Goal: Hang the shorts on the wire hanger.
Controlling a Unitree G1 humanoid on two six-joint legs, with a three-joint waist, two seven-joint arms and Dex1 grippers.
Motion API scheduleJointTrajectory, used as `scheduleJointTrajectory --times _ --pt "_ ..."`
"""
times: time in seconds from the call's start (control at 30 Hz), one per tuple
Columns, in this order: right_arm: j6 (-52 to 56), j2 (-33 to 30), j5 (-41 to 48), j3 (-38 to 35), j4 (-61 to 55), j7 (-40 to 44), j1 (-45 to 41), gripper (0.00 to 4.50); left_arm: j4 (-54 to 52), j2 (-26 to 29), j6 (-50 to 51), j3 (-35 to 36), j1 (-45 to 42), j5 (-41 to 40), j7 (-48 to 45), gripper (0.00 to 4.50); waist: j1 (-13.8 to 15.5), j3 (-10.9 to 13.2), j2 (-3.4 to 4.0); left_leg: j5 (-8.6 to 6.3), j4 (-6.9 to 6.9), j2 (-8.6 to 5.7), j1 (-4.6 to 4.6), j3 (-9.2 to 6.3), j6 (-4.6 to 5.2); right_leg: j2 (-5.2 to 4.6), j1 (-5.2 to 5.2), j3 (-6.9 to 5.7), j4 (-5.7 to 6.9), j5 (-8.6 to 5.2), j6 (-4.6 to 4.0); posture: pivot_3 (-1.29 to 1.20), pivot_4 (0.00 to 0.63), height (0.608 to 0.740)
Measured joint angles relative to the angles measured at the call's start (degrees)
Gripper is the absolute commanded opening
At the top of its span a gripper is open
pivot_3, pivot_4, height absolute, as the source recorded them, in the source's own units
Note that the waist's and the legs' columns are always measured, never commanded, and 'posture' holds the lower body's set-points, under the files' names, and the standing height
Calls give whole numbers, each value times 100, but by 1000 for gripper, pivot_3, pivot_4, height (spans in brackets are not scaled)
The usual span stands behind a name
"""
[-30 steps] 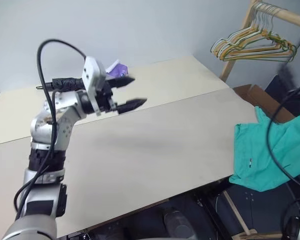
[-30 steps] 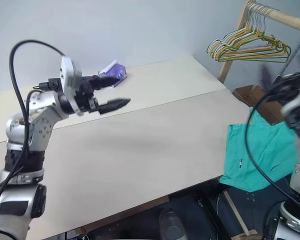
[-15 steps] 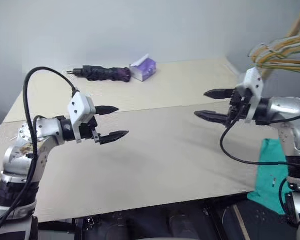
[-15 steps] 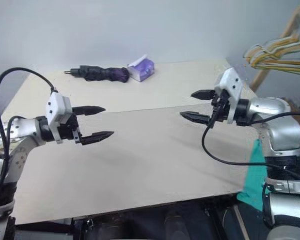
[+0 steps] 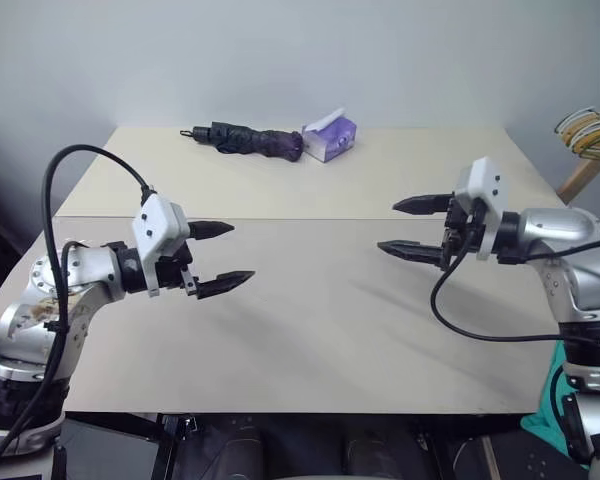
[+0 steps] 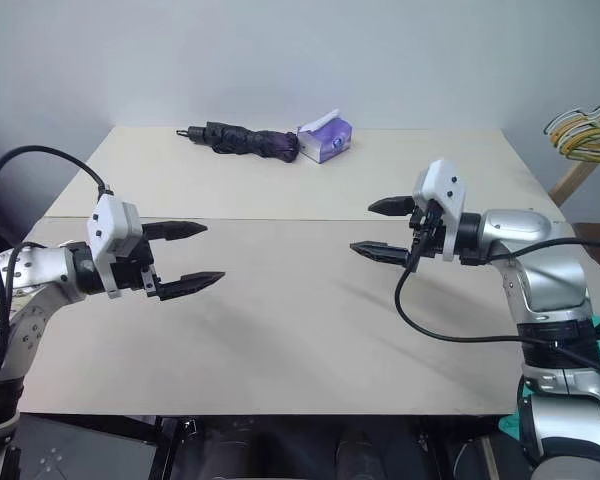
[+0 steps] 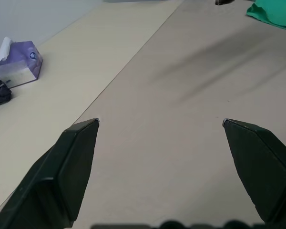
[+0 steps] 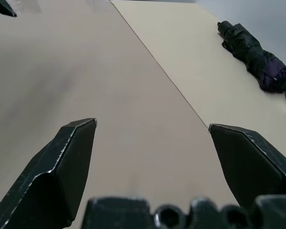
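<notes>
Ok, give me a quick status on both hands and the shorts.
Left hand open, empty, above the table. Right hand open, empty. Shorts at the table's right edge, untouched. Nothing in the way.

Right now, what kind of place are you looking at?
Probably an indoor test or lab space set up for a laundry chore: a plain beige table against a bare wall, a bunch of wire hangers at the right, and a folded umbrella beside a tissue box.
</notes>
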Motion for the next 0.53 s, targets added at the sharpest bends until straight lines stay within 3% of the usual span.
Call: scheduleJointTrajectory --times 0.53 --pt "25 -145 113 -429 -743 -239 783 4463 -1 -4 104 91 -111 -207 119 4500 -11 -8 -7 1 1 1 3 -1 -1 1 2 -2 3 1 0 56 37 740"
